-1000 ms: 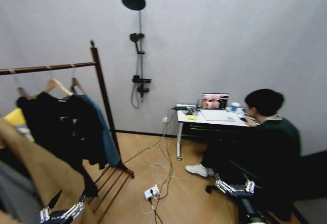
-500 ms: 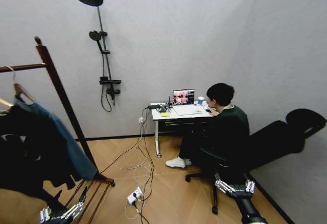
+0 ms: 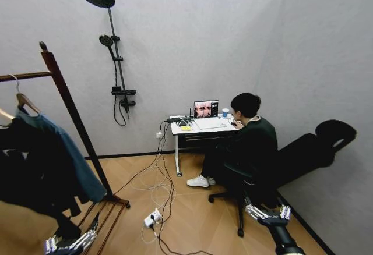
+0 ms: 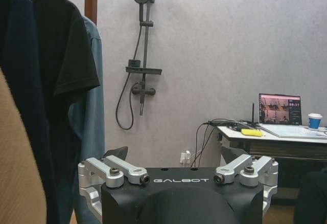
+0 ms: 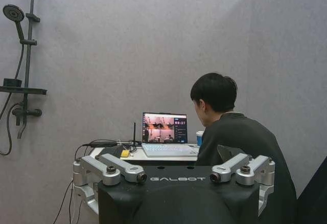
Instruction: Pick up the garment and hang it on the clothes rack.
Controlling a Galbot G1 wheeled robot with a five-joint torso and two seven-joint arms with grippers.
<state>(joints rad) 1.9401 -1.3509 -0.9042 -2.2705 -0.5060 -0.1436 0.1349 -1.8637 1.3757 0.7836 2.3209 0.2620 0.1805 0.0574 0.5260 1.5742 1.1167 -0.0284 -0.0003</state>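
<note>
The clothes rack (image 3: 69, 112), dark reddish-brown wood, stands at the left of the head view with its bar (image 3: 23, 75) running off the edge. On it hangs the blue-green garment (image 3: 78, 162) on a brown wooden hanger (image 3: 24, 100), next to a black garment (image 3: 29, 173). In the left wrist view the garment (image 4: 93, 121) shows behind a black shirt (image 4: 61, 70). My left gripper (image 3: 71, 243) (image 4: 173, 155) is low at the bottom left, open and holding nothing. At the bottom right, my right gripper (image 3: 268, 212) (image 5: 171, 152) is also open and holding nothing.
A black shower-head stand (image 3: 113, 51) is on the back wall. A person sits at a white desk (image 3: 201, 128) with a laptop (image 3: 206, 109). Cables and a power strip (image 3: 152, 217) lie on the wooden floor. A black reclined chair (image 3: 315, 150) is at the right wall.
The whole head view has swung right, so the rack now sits at the left edge and the right wall has come into view. Both grippers keep their places in the picture.
</note>
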